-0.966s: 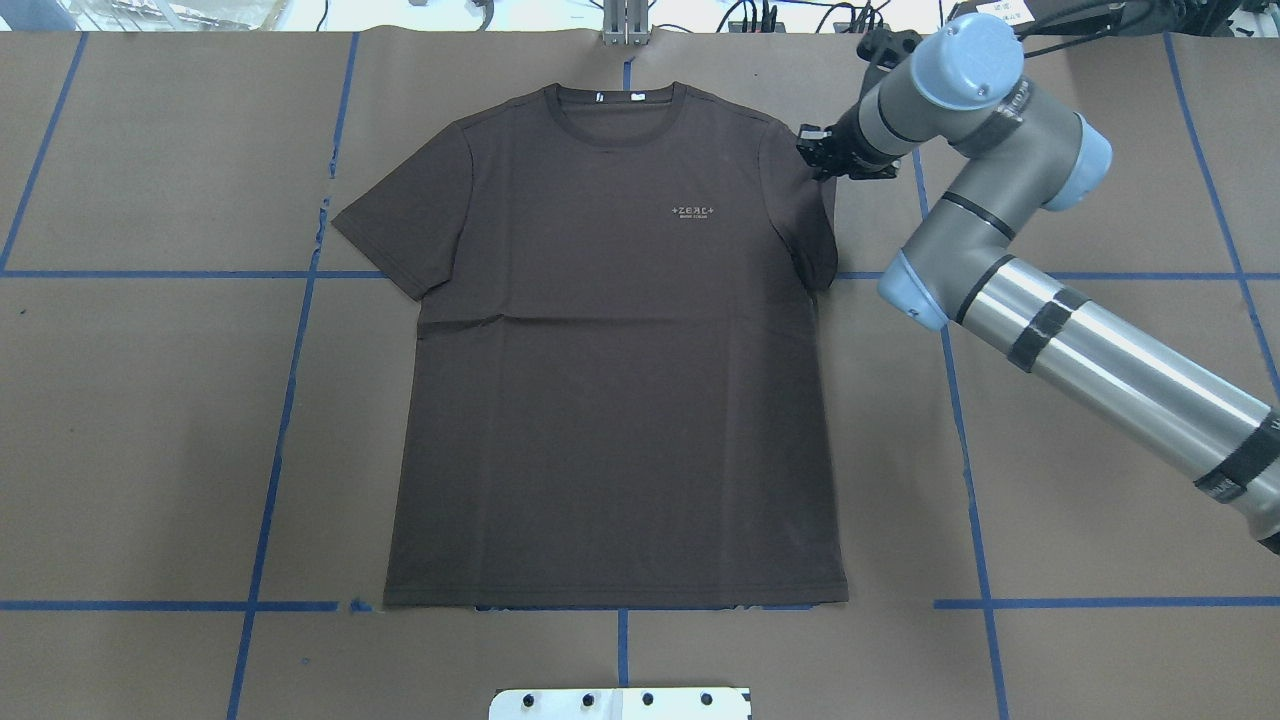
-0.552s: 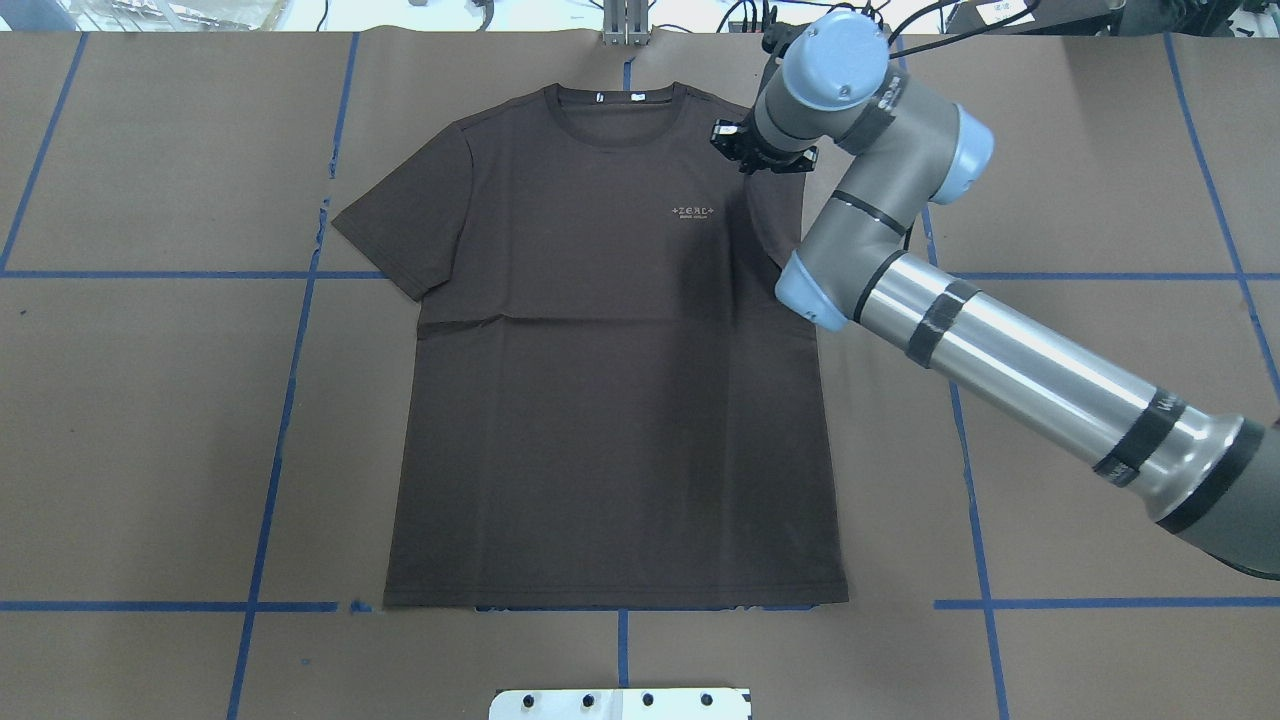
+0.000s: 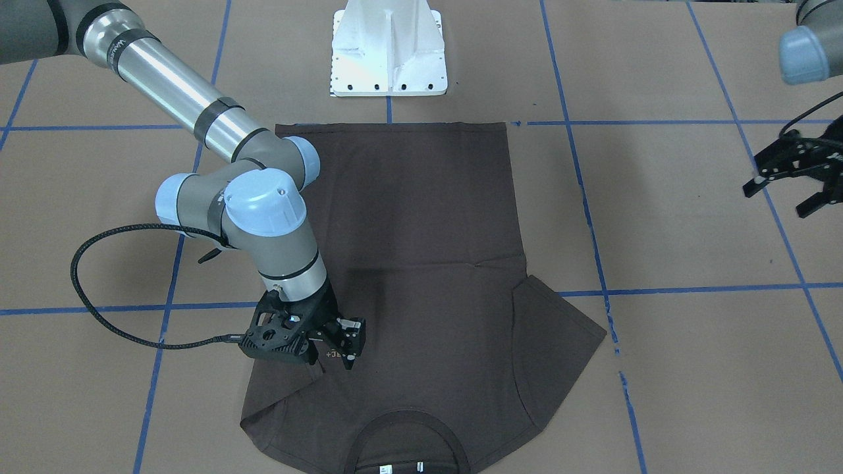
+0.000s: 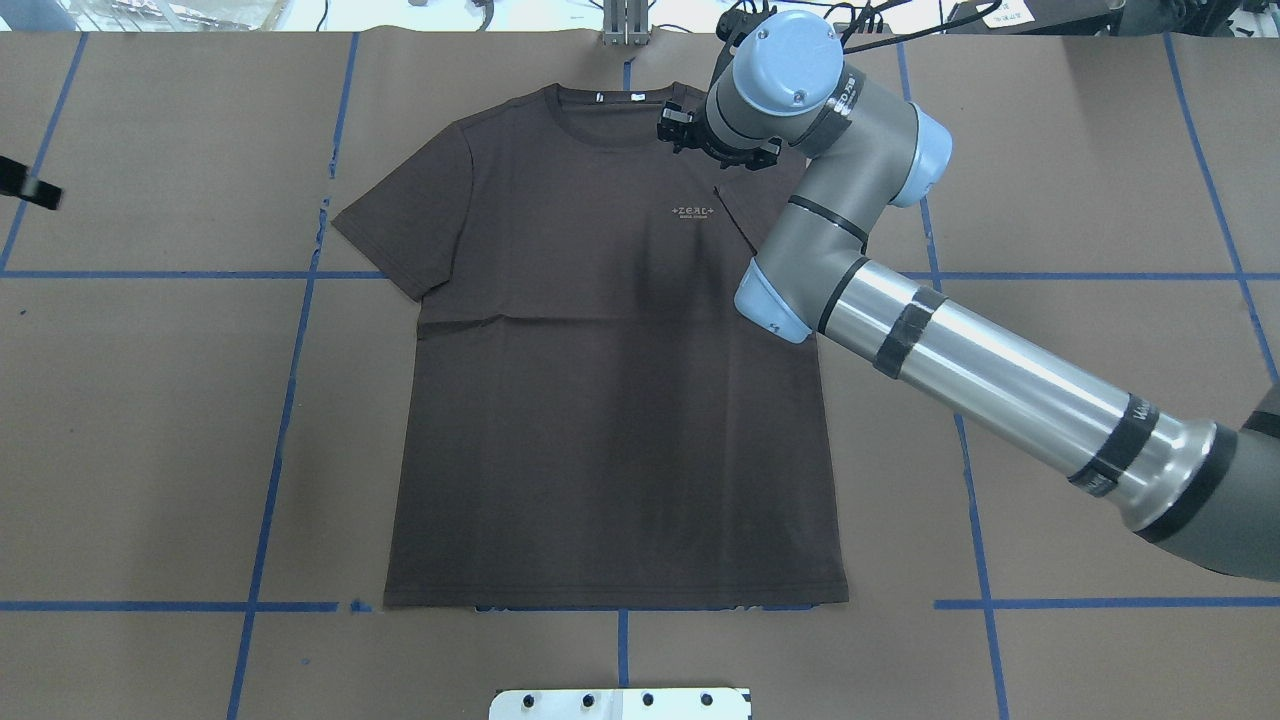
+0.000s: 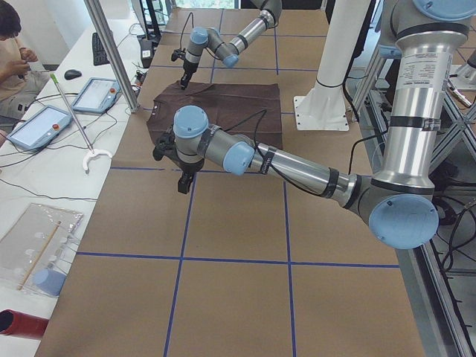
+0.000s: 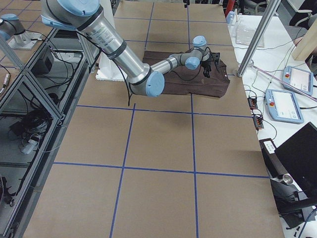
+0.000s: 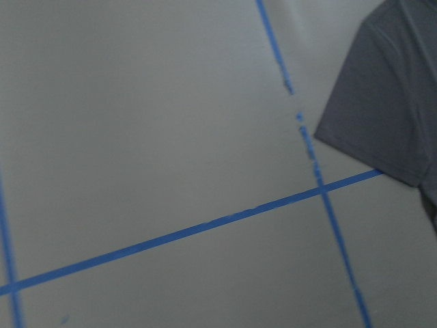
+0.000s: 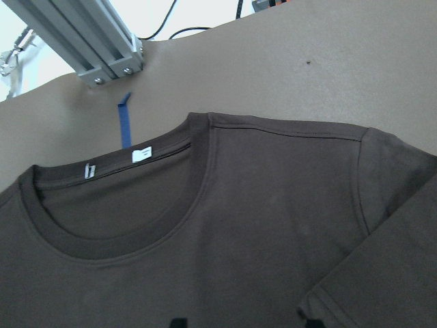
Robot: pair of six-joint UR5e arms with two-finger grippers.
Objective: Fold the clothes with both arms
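The dark grey-brown T-shirt (image 4: 600, 400) lies flat, front up, collar (image 4: 615, 100) at the far edge, and it also shows in the front-facing view (image 3: 421, 217). My right gripper (image 4: 700, 140) hovers above the chest by the collar, half open, with the shirt's right sleeve pulled inward over the chest (image 3: 283, 395). The right wrist view shows the collar and white neck tags (image 8: 140, 156). My left gripper (image 3: 784, 194) is open and empty, off the shirt to the left, only its tip at the overhead view's edge (image 4: 28, 186). The left sleeve (image 7: 382, 116) lies flat.
The white pedestal base (image 3: 390, 52) stands at the near edge behind the hem. An aluminium post (image 4: 625, 25) rises at the far edge by the collar. Blue tape lines (image 4: 270, 500) grid the brown table. Tablets (image 5: 41, 126) and a person (image 5: 15, 37) are on a side bench.
My right gripper has moved left from the shirt's right edge to near the collar, dragging the right sleeve over the chest. The left gripper's tip has come into the overhead view's left edge.
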